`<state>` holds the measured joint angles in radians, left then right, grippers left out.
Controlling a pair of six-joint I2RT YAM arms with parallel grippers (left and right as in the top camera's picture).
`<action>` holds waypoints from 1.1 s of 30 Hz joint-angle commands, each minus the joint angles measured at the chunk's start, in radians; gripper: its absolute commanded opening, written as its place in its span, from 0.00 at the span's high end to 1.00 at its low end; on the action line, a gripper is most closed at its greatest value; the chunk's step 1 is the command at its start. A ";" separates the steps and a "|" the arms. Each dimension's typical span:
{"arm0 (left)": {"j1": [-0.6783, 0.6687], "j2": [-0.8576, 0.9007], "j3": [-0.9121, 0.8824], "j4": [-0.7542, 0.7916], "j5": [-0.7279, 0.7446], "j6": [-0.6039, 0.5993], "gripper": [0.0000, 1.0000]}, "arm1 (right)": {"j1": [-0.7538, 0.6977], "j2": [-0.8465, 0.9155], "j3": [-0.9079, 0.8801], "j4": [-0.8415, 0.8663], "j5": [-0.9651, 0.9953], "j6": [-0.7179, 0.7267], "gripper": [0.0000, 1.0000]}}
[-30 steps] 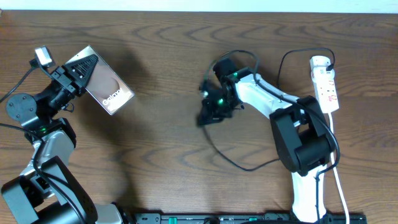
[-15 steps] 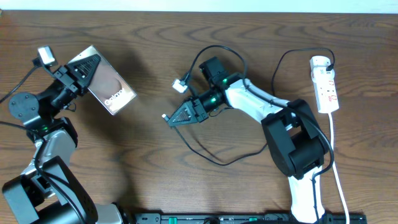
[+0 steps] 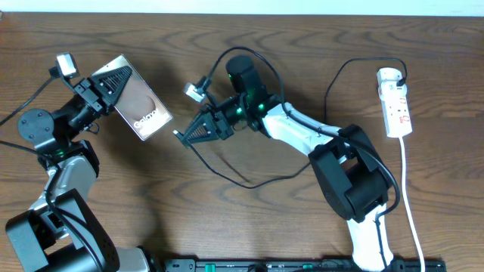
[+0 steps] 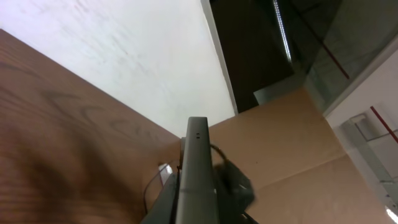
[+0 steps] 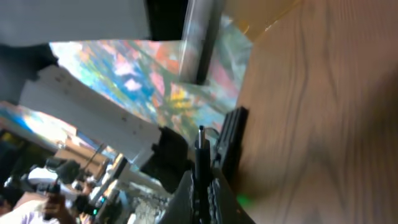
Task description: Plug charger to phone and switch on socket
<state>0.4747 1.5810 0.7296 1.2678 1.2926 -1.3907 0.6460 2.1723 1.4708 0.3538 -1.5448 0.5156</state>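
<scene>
The phone [image 3: 142,112], dark with white "Galaxy" lettering, is held tilted above the table at the left, and my left gripper [image 3: 115,81] is shut on its upper end. In the left wrist view the phone [image 4: 197,165] shows edge-on between the fingers. My right gripper [image 3: 187,135] is shut on the charger [image 3: 234,177], whose plug tip pokes out leftward a short gap from the phone's lower right edge. The plug tip [image 5: 200,146] stands up between the right fingers. The black cable loops back across the table to the socket [image 3: 398,109] at the far right.
A white cord [image 3: 409,204] runs from the socket down the right side to the front edge. A rounded white plug head [image 3: 389,75] sits at the strip's top end. Both arm bases stand at the front of the brown wooden table [image 3: 249,227].
My right arm has swung left across the table, carrying the charger tip from the middle to just beside the phone. The left gripper and phone have shifted slightly right.
</scene>
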 commanded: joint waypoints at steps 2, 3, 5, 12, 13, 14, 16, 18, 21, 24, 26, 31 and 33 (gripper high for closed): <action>-0.003 -0.013 0.011 0.013 -0.029 0.005 0.93 | 0.036 0.005 0.008 0.177 -0.017 0.308 0.99; -0.003 -0.013 0.011 0.013 -0.029 0.005 0.93 | 0.040 0.005 0.008 0.206 -0.017 0.337 0.99; -0.003 -0.013 0.011 0.013 -0.029 0.005 0.93 | 0.046 0.005 0.008 0.235 -0.017 0.363 0.99; -0.005 -0.013 0.011 0.013 -0.028 -0.002 0.93 | 0.047 0.005 0.008 0.233 0.000 0.372 0.99; -0.008 -0.013 0.011 0.013 -0.028 -0.003 0.93 | 0.047 0.005 0.008 0.233 0.006 0.372 0.99; -0.012 -0.013 0.011 0.013 -0.028 -0.003 0.93 | 0.047 0.005 0.008 0.233 0.017 0.382 0.99; -0.026 -0.013 0.011 0.013 -0.029 -0.002 0.93 | 0.047 0.005 0.008 0.233 0.035 0.410 0.99; -0.039 -0.013 0.011 0.013 -0.036 -0.002 0.93 | 0.047 0.005 0.008 0.234 0.045 0.438 0.99; -0.040 -0.013 0.011 0.013 -0.042 -0.002 0.93 | 0.047 0.005 0.008 0.234 0.050 0.449 0.99; -0.040 -0.013 0.011 0.013 -0.045 0.002 0.93 | 0.043 0.005 0.008 0.234 0.050 0.449 0.99; -0.040 -0.013 0.011 0.013 -0.044 0.002 0.93 | 0.037 0.005 0.008 0.234 0.049 0.449 0.99; -0.039 -0.013 0.011 0.013 -0.044 0.007 0.93 | 0.016 0.005 0.008 0.234 0.049 0.449 0.99; -0.039 -0.013 0.011 0.013 -0.044 0.010 0.93 | 0.006 0.005 0.008 0.234 0.047 0.449 0.99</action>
<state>0.4355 1.5810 0.7292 1.2675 1.2575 -1.3872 0.6716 2.1723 1.4712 0.5854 -1.5028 0.9581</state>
